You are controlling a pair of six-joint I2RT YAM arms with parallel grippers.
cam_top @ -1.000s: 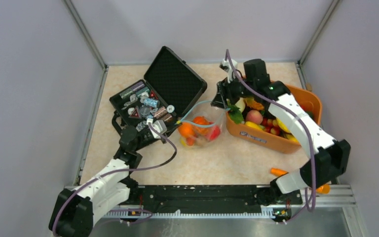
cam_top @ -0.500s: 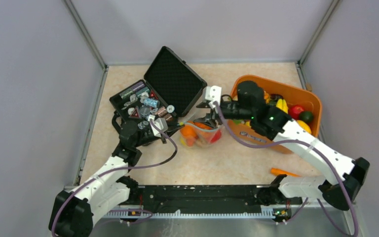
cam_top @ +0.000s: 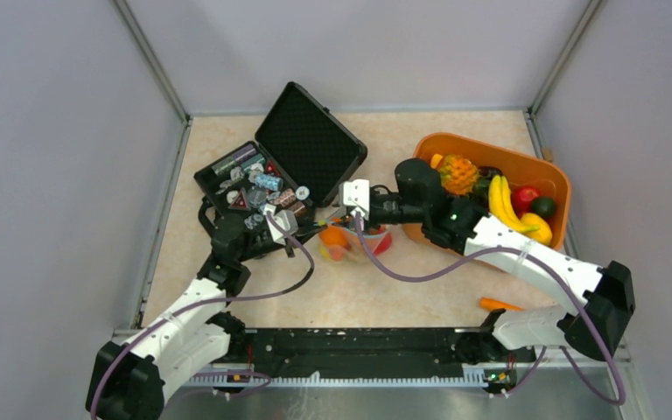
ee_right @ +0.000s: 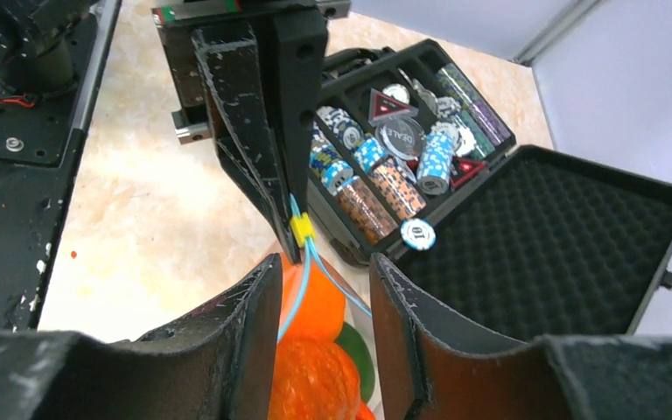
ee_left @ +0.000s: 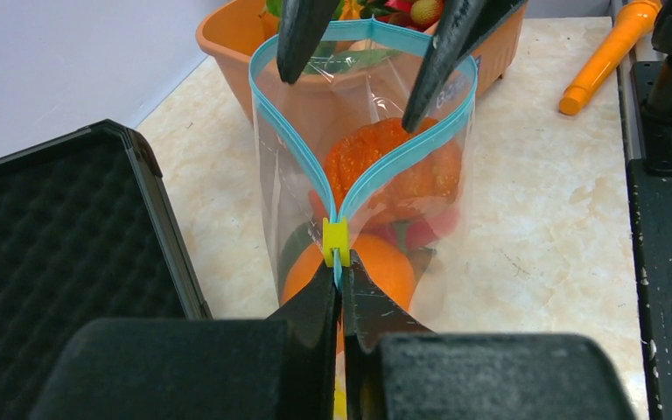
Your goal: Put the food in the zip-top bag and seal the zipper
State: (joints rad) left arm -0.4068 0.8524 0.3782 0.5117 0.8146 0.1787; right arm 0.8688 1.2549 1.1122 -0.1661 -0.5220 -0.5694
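The clear flexible zip-top bag [ee_left: 293, 206] stands upright near the middle of the table, slightly toward the near edge, with orange, red and green plastic toy food [ee_left: 394, 166] inside. Its thin teal zipper strip [ee_left: 407, 160] gapes in a loop at the top and pinches together at a small yellow slider [ee_left: 335, 241]. The left pincer [ee_left: 341, 280] is clamped shut on the strip just below that slider, probably to anchor that end so the bag stands and its mouth can be worked. The right pincer [ee_right: 324, 273] is spread apart, one finger on each side of the mouth. Whether its tips touch the strip I cannot tell.

An orange plastic basket [cam_top: 563, 181] of more toy fruit sits at the far right corner. An open black foam-lined case [cam_top: 311, 144] lies toward the far left, and an orange carrot-like stick [cam_top: 495, 304] lies by the near edge on the right. The table [cam_top: 376, 302] is beige and marbled, and plain grey walls close it in on three sides.
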